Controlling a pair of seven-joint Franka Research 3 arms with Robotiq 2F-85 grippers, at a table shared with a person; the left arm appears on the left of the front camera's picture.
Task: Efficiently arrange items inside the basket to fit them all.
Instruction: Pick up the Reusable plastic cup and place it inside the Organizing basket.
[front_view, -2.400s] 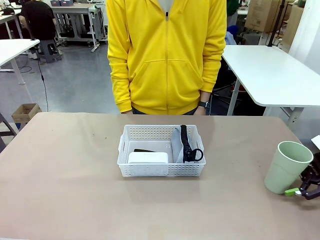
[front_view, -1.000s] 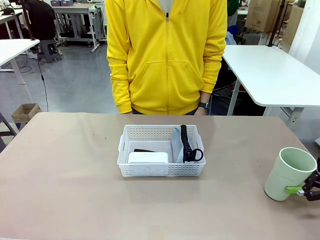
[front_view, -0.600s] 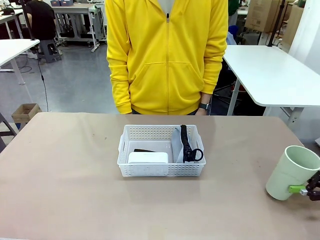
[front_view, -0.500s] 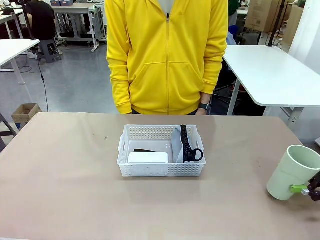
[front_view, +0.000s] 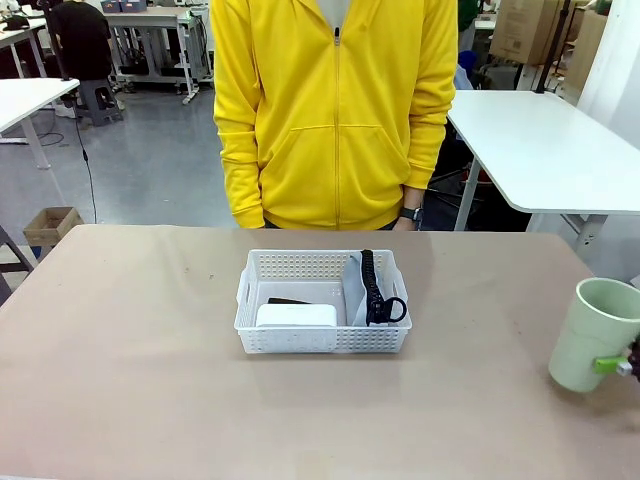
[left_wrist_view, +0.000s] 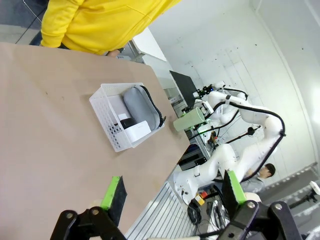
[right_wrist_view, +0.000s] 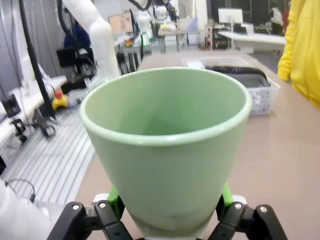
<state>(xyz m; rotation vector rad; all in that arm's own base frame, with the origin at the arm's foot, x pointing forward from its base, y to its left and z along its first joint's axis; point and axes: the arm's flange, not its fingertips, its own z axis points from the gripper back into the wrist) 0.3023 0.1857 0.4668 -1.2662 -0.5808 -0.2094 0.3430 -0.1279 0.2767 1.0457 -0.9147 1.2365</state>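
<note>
Desk (front_view: 130, 380): tan surface carrying the task things, with a person in a yellow zip hoodie (front_view: 335, 110) standing at its far side.
Basket (front_view: 322, 340): white, lattice-sided, at the middle of the desk, a little toward the far side.
Pouch (left_wrist_view: 137, 102): grey with a black strap (front_view: 374, 285), standing on edge in the right part of the basket.
Cup (front_view: 592, 335): pale green, upright at the desk's right edge, well apart from the basket.
White box (front_view: 296, 316): lies in the basket's left part against the near wall, a dark item (front_view: 290, 300) just behind it, too hidden to identify.
Right claw (right_wrist_view: 167, 200): closed on the cup, green pads pressed on either side of its lower wall.
Left claw (left_wrist_view: 172, 192): jaws spread wide and holding nothing, above the desk's near left area.
</note>
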